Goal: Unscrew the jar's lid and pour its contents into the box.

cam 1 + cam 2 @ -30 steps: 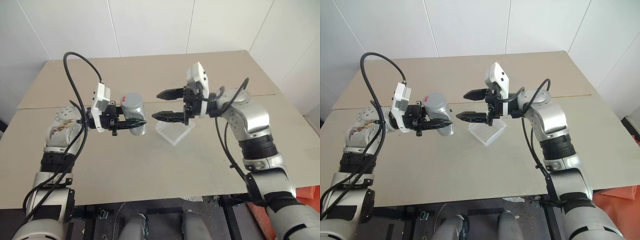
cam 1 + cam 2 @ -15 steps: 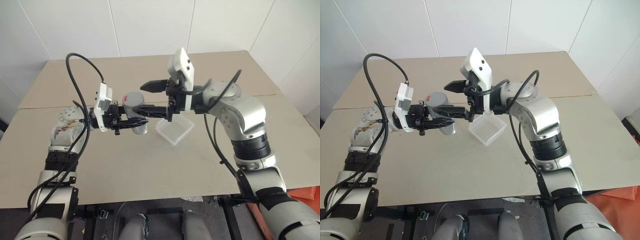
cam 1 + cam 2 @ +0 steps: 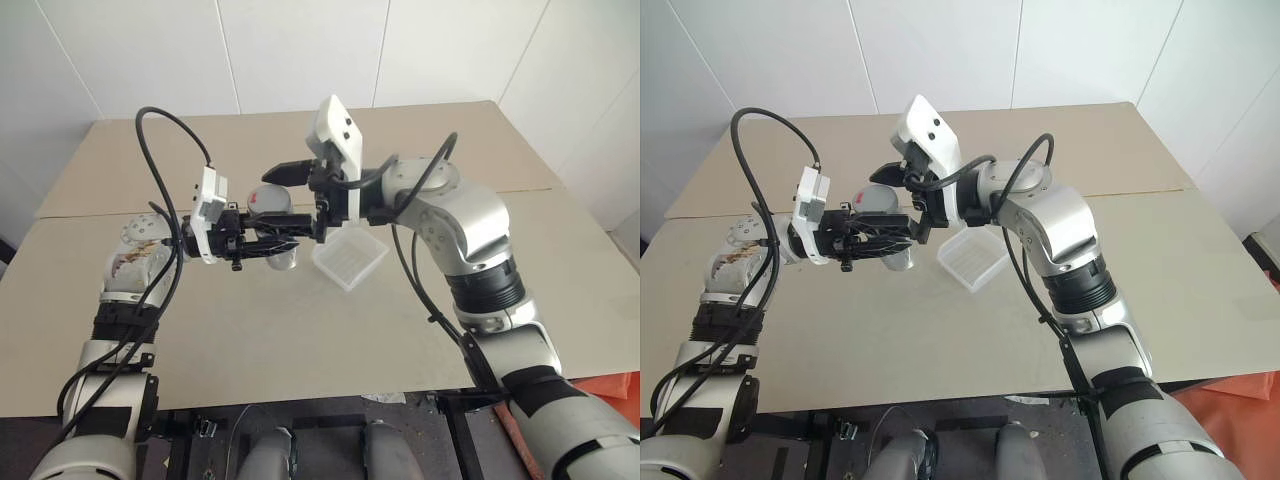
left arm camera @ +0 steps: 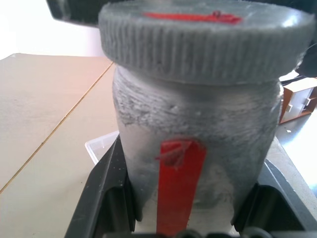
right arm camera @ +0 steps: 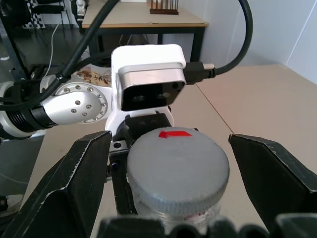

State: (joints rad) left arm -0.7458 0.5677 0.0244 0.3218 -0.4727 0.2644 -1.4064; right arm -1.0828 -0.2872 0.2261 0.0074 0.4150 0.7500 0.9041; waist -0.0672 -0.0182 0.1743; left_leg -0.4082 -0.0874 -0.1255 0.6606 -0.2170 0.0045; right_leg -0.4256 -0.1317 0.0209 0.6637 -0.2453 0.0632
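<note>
Unscrewing step, approach stage: left gripper [image 3: 283,246] holds jar [image 4: 195,144] clamped above the table, beside box [image 3: 349,257]; right gripper [image 5: 171,163], spread wide, straddles lid [image 5: 178,171] without contact; next, close on lid and twist

Grey ribbed lid [image 5: 178,168] (red-marked) tops the frosted, red-striped jar [image 4: 195,158].

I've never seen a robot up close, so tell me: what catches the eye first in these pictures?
The two arms meeting over the table: the left pincer holds a jar clamped in the air. The right pincer, wide open, straddles its grey lid without touching. A clear box lies on the table just beside them.
</note>
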